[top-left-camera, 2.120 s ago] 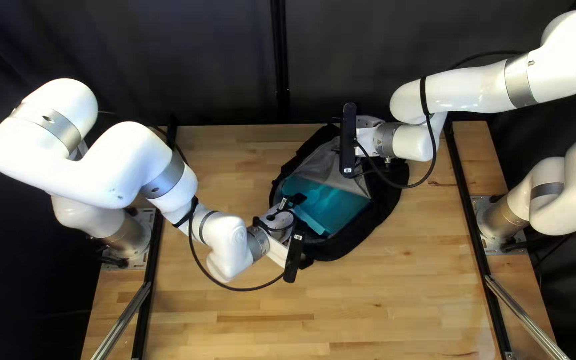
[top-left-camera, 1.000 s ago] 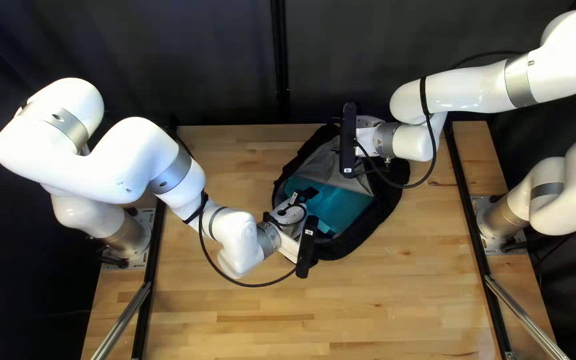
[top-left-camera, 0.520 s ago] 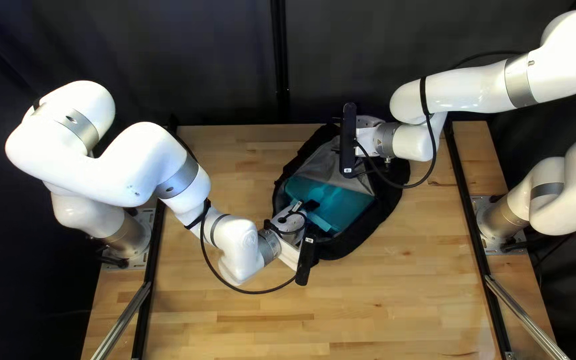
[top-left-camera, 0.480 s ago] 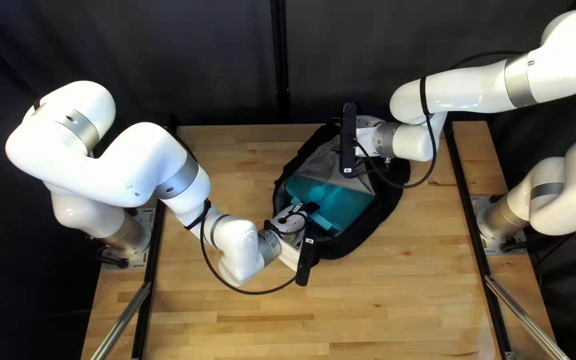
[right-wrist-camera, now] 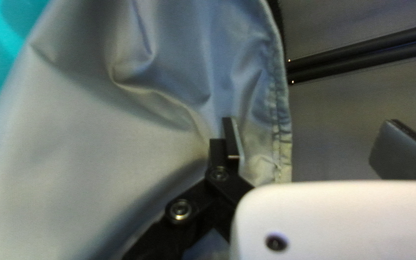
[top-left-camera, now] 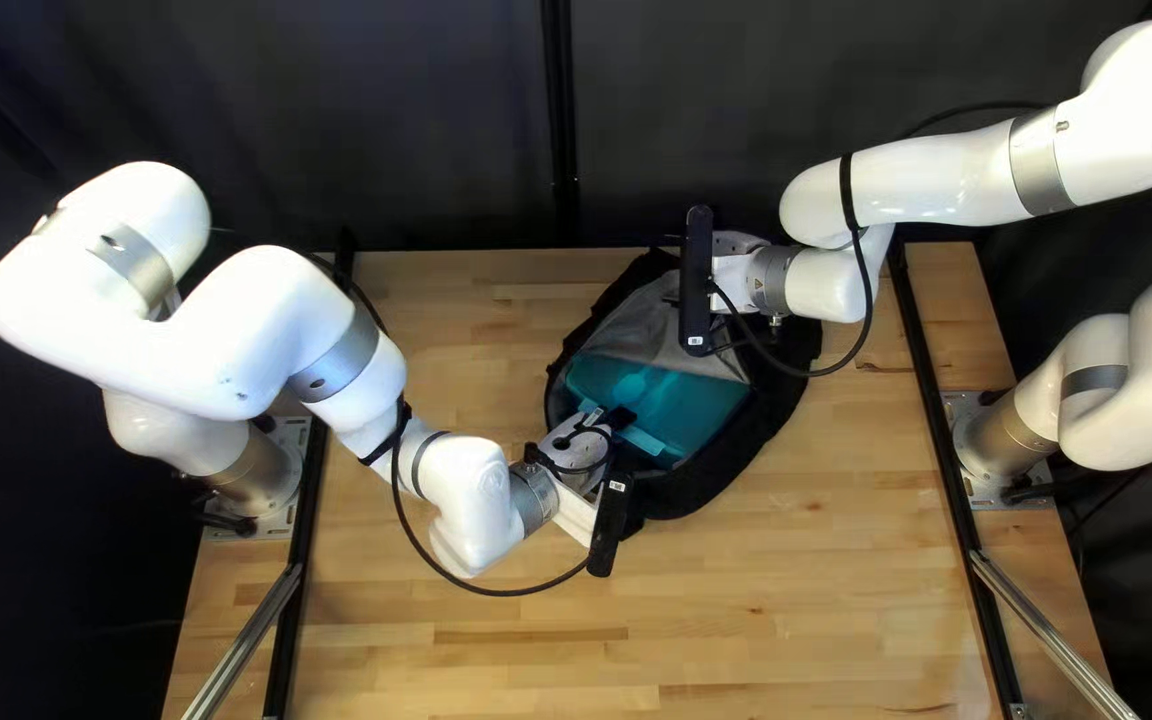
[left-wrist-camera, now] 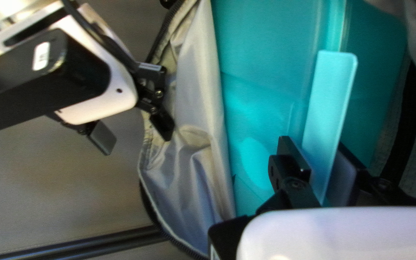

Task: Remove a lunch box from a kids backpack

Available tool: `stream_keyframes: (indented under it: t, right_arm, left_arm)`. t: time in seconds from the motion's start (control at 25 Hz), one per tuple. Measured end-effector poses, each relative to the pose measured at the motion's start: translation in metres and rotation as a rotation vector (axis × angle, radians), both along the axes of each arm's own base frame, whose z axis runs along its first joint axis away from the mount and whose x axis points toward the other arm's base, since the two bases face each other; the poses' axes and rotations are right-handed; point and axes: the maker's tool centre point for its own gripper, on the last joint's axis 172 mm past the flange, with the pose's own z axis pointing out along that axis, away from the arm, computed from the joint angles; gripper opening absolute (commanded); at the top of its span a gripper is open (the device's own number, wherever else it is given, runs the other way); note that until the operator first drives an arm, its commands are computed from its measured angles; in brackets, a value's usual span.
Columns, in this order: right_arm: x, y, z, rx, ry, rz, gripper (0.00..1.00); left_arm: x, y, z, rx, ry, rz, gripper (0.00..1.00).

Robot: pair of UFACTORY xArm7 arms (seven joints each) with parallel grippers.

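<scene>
Bright tabletop point(top-left-camera: 790, 574), dim curtain point(top-left-camera: 403, 120), glare on arms point(top-left-camera: 923, 187), blurry wrist views

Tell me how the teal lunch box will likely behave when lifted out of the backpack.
The lunch box is probably stiff: its flat faces look smooth beside the creased grey lining. Its glossy surface may be slippery. Lifted by the narrow pale strip alone, its broad body might tip.

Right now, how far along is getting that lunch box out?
Done: the backpack is open, exposing the teal lunch box.

Under way: my left gripper is at the box's pale strip; my right gripper, fingers apart, is at the gray lining.

Left: lifting out the box, which sits inside.
</scene>
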Motion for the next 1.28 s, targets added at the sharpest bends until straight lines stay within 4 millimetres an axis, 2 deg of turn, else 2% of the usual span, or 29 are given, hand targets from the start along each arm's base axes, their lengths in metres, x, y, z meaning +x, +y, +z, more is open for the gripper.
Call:
stream_keyframes:
  t: [0.56, 0.84, 1.08, 1.28]
  right_arm:
    - [-0.006, -0.002, -0.004, -0.013, 0.011, 0.001, 1.00]
    - [-0.007, -0.002, -0.007, -0.012, 0.023, 0.003, 1.00]
    - [-0.007, -0.001, -0.010, -0.012, 0.029, 0.001, 1.00]
    - [-0.008, 0.000, -0.008, -0.015, 0.027, -0.002, 1.00]
  left_arm:
    - [-0.003, 0.011, 0.019, -0.027, 0.051, 0.050, 0.04]
    - [-0.009, 0.012, 0.031, -0.027, 0.050, 0.064, 0.01]
    - [-0.008, 0.011, 0.029, -0.024, 0.049, 0.073, 0.01]
    - [-0.007, 0.011, 0.016, -0.029, 0.053, 0.080, 0.01]
